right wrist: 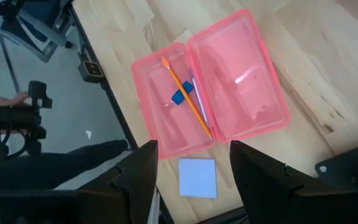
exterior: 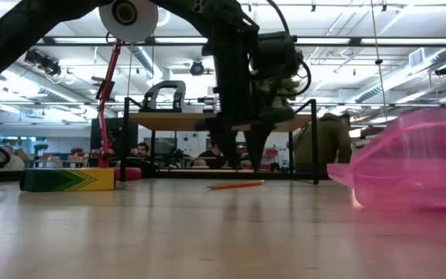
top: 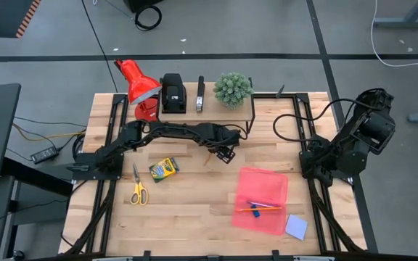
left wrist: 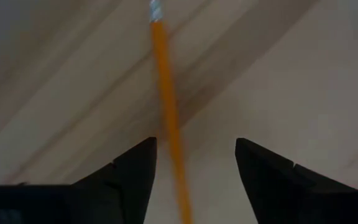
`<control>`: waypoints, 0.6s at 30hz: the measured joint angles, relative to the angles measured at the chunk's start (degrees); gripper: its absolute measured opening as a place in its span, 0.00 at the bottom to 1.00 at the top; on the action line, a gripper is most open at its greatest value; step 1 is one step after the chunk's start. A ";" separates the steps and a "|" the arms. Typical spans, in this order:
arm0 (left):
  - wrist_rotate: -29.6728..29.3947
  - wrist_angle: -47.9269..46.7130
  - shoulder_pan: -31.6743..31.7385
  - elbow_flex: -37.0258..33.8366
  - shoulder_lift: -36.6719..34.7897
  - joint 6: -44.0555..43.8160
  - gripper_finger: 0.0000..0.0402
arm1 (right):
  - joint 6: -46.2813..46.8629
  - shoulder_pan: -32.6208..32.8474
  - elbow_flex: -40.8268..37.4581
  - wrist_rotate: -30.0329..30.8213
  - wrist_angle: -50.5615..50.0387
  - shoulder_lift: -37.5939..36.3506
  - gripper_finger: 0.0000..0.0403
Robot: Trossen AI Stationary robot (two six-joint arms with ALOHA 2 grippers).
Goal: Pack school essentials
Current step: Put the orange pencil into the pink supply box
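Hovering near the worktop's middle, the left tool stands released astride the orange pencil; light, stiff and prone to rolling, it seems best pinched mid-shaft.

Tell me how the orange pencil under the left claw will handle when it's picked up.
The orange pencil looks thin, straight and stiff, so probably light. Lying flat on the wooden table, it may roll if nudged. The left claw, open astride it, likely gets only a narrow grip.
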 joint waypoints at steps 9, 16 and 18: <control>0.89 -4.07 0.24 0.00 2.63 -0.28 0.53 | 2.52 0.00 0.00 -0.08 -0.01 -0.02 0.51; 2.76 -3.40 0.08 0.17 3.59 0.26 0.48 | 2.90 -0.01 0.00 -0.07 0.01 0.00 0.51; 3.62 -3.23 0.09 0.22 3.92 0.64 0.46 | 2.90 0.00 0.00 -0.08 0.01 0.00 0.51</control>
